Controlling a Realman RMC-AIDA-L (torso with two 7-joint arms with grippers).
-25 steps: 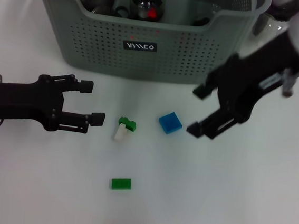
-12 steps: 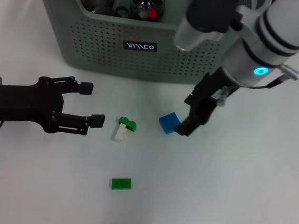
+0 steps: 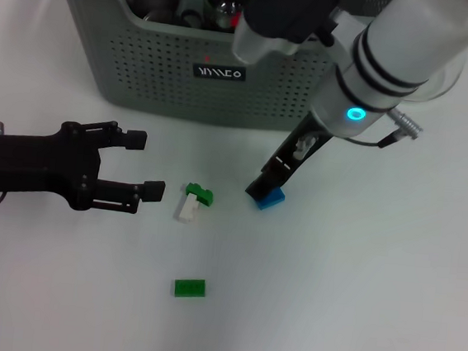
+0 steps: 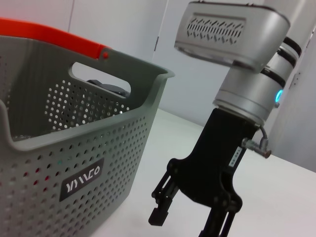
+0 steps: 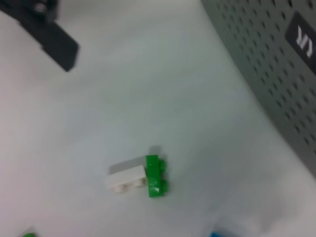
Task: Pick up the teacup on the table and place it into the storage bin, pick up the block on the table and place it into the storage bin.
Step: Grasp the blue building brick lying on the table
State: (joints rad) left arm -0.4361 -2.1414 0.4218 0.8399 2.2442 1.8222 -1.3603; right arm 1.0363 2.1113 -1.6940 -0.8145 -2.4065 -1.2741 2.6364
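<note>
A blue block [image 3: 272, 200] lies on the white table just in front of the storage bin [image 3: 156, 85]. My right gripper [image 3: 264, 187] points straight down onto it, covering its far-left part. In the left wrist view the right gripper [image 4: 190, 221] shows its fingers spread open, and the block is below the picture's edge. A green-and-white block [image 3: 193, 201] and a flat green block [image 3: 189, 287] lie further left. Left of them my left gripper [image 3: 145, 164] hovers open and empty. No teacup shows on the table.
The bin [image 4: 74, 148] has perforated walls, handle cut-outs and a black label; dark items and a glass item [image 3: 226, 0] lie inside. In the right wrist view the green-and-white block [image 5: 140, 177] sits between the bin wall [image 5: 266, 74] and a left fingertip [image 5: 52, 37].
My right arm has swung left and turned its gripper down onto the blue block, which has not moved. The left arm and the other blocks have not moved.
</note>
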